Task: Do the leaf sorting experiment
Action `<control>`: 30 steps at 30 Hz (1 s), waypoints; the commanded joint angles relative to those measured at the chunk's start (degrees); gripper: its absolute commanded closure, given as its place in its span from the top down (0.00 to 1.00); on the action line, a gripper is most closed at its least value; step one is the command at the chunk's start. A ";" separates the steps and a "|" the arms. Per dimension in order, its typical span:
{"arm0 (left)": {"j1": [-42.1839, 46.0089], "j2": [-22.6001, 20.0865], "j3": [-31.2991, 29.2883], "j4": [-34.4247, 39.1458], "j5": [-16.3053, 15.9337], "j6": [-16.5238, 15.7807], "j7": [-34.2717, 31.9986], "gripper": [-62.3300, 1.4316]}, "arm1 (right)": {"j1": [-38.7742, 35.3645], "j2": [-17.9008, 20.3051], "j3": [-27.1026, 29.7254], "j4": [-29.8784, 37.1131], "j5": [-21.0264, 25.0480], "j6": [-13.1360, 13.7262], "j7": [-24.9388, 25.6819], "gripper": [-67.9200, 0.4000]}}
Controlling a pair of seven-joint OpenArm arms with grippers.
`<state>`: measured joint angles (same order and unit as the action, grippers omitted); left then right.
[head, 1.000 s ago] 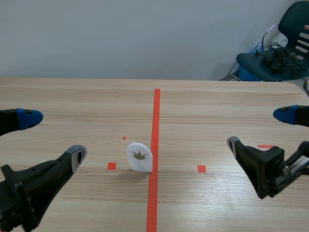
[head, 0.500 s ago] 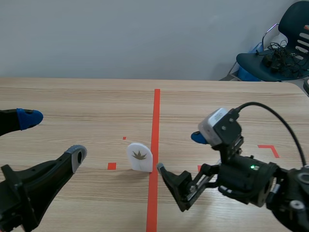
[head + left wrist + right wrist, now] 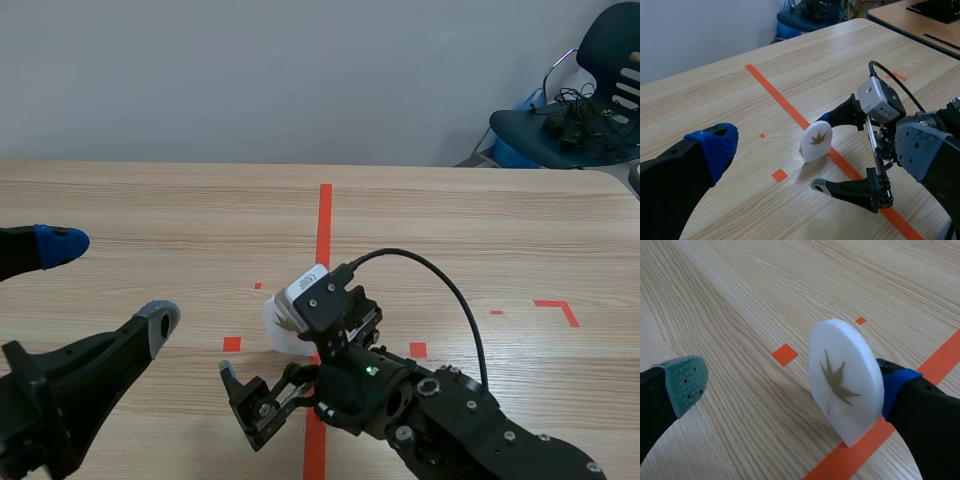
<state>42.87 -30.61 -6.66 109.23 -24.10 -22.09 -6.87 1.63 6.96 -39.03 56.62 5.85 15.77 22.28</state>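
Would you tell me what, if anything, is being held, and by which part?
Nothing is held: the right jaws stand open around the white leaf tile; the left jaws are open, away from it.

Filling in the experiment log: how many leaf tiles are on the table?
1. The white leaf tile stands upright beside the orange line, between the right gripper's open fingers. No others in view.

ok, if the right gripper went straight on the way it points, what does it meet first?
The white leaf tile: it stands upright between the right gripper's open jaws, hard by the blue-padded finger. Whether that pad touches it is unclear. Beyond the tile, only the table shows.
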 commanded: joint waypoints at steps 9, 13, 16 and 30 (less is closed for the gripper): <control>-0.20 0.28 -0.20 1.09 -0.55 -0.09 -0.61 1.00 | 0.11 2.43 0.07 2.12 0.35 0.04 1.27 0.19; -0.20 0.28 -0.20 1.09 -0.52 -0.09 -0.61 1.00 | 0.02 3.54 0.26 2.36 0.35 0.09 2.49 0.08; -0.20 0.28 -0.20 1.09 -0.52 -0.09 -0.61 1.00 | -1.01 5.49 2.10 5.42 1.68 0.11 2.99 0.08; -0.20 0.28 -0.20 1.09 -0.52 -0.09 -0.61 1.00 | -16.11 16.37 34.95 25.31 20.06 0.09 -6.16 0.08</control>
<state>42.87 -30.61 -6.66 109.23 -24.10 -22.09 -6.87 -15.62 23.24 -4.14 83.70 25.08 15.81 15.46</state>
